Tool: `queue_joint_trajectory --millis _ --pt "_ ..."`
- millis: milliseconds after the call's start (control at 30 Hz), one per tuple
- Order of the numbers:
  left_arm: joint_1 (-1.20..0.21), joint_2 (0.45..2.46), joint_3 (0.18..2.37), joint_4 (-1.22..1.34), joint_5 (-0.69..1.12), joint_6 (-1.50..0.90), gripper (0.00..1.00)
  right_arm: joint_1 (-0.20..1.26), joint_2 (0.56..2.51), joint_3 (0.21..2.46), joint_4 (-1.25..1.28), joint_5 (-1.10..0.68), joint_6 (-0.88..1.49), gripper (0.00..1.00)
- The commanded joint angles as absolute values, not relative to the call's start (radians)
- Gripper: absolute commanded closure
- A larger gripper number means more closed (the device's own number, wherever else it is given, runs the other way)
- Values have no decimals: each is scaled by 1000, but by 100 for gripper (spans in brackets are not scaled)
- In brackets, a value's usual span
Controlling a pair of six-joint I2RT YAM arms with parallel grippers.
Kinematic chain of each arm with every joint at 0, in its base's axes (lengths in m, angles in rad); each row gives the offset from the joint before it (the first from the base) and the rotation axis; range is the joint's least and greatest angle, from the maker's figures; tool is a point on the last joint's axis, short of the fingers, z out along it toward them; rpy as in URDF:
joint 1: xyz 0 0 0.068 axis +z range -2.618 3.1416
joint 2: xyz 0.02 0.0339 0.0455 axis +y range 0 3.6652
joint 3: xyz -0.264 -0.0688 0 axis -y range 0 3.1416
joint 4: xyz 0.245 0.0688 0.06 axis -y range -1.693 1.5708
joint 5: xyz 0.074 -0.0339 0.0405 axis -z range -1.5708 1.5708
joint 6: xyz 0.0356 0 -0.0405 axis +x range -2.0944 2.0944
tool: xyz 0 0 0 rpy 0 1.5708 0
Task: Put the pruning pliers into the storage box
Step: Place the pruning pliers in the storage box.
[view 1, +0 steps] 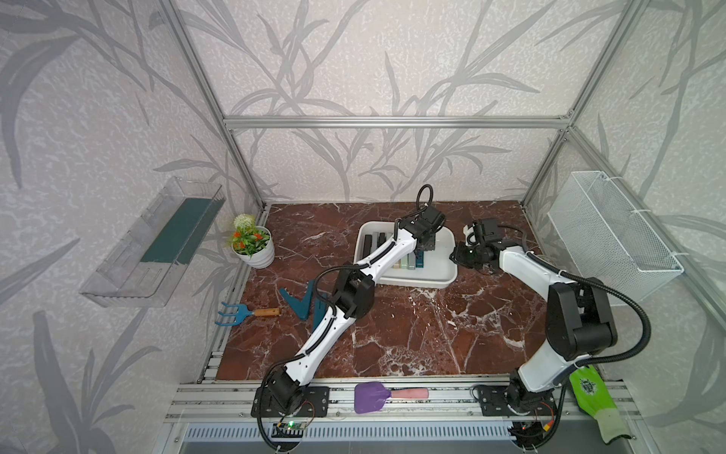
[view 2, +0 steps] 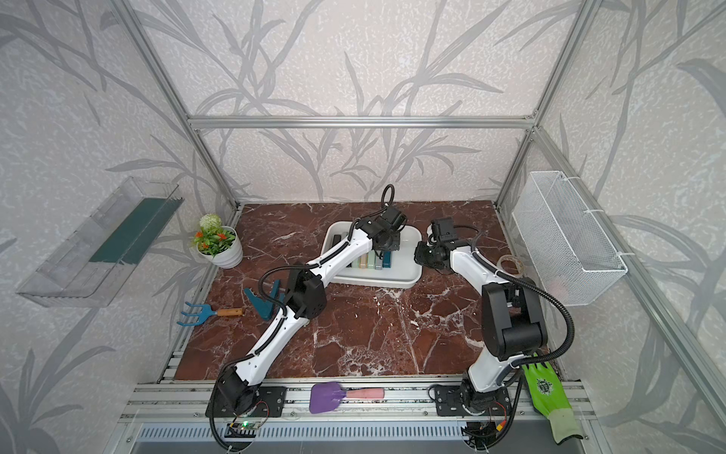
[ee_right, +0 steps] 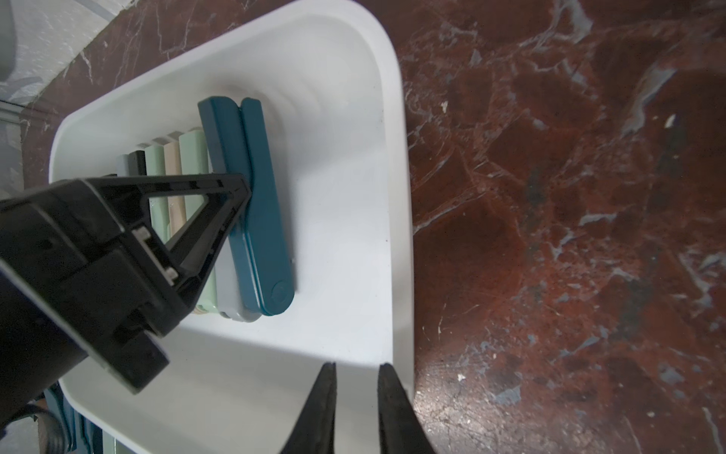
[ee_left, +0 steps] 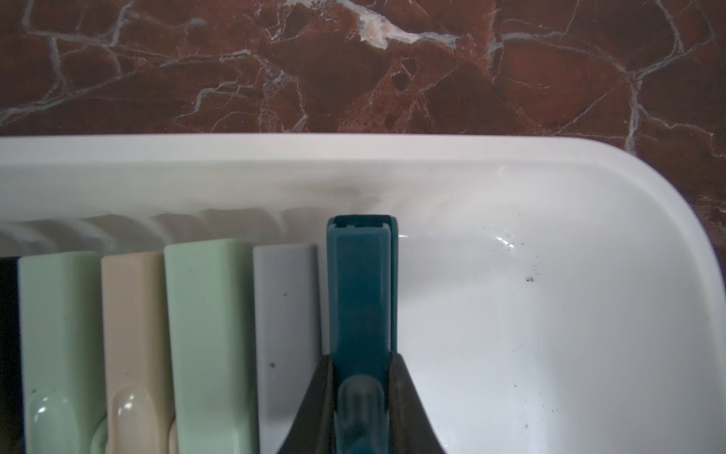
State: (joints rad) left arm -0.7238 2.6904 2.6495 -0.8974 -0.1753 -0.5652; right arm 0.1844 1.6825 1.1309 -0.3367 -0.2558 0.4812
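The teal pliers (ee_left: 359, 291) stand on edge inside the storage box (ee_left: 275, 157), pinched between the narrow jaws of the left gripper (ee_left: 361, 359), likely so they slot in as the last of the row. Just beside that gripper, the grey pliers (ee_left: 285, 306) and their neighbours pack tightly, leaving bare floor on its other side. The right gripper (ee_right: 356, 365) hovers near the box's rim, jaws drawn together on nothing, probably keeping clear.

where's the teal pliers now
In a top view the teal pliers sit in the storage box, rightmost, beside the grey pliers, in the left gripper.
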Motion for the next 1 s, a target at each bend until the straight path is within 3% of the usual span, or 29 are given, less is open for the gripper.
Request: queue_joint_trajectory --millis 0,367,667,967 --pt "-719 2683 2665 -914 -233 -576 83 190 1662 1120 -327 -270 491 79" --pt "-718 2694 2661 -901 -214 -572 69 190 1649 1113 -320 -267 498 79" --pt "-719 2677 2657 -888 -201 -568 69 189 1638 1109 -320 -259 495 79" --pt "-719 2487 2657 -920 -238 -460 56 190 1646 1131 -343 -246 471 77"
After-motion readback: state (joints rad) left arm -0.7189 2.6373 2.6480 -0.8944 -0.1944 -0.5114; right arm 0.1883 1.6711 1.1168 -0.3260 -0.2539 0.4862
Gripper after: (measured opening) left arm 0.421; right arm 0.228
